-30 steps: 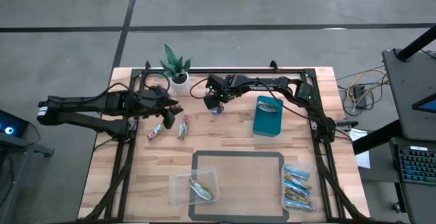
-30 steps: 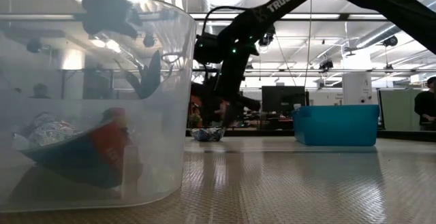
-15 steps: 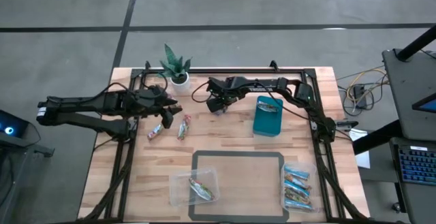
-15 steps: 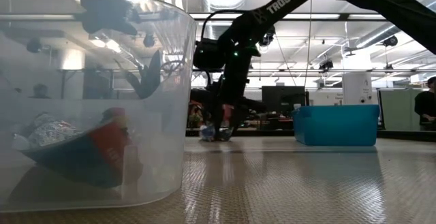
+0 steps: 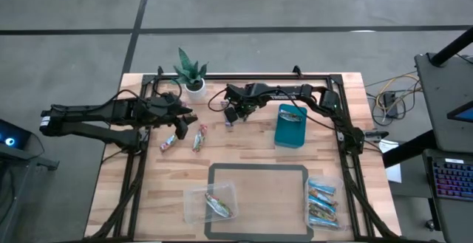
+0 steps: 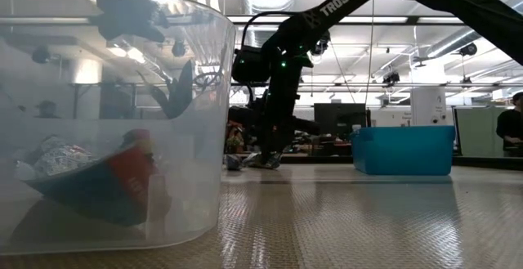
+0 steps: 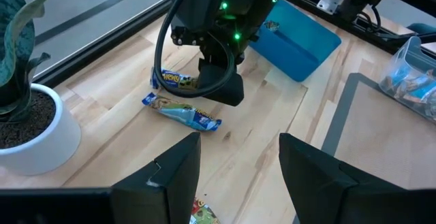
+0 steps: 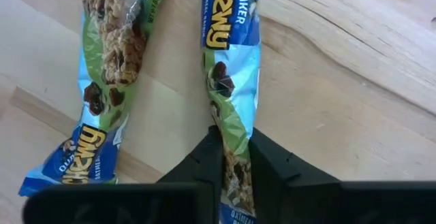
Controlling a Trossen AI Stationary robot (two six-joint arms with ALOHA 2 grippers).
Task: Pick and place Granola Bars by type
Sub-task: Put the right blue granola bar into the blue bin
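**Right gripper pinched on one of two blue bars near the plant end**

Nearest, wrist view: right gripper [image 8: 230, 157] fingers closed on the body of a blue granola bar [image 8: 230, 67] lying flat on the wooden table [image 8: 354, 115]. A second blue bar [image 8: 109, 81] lies just beside it, roughly parallel, not touching the fingers.

Judgement for the lift: rise straight up, slowly. The grip sits on the bar's body, with wrapper showing past the fingers on both sides; a sideways drag could nudge the neighbour.

From above: the right gripper [image 5: 231, 115] is down at the table's far side, between the potted plant [image 5: 191, 72] and the teal bin [image 5: 291, 125]. The left gripper [image 5: 185, 117] hovers near it with fingers apart, empty, above two more bars [image 5: 198, 138] on the table.

Farther along: a clear tub [image 5: 318, 202] at the right front corner holds blue bars, the likely target. Another clear tub [image 5: 212, 203] holds a multicoloured bar. Carry high enough to clear the bin's wall.
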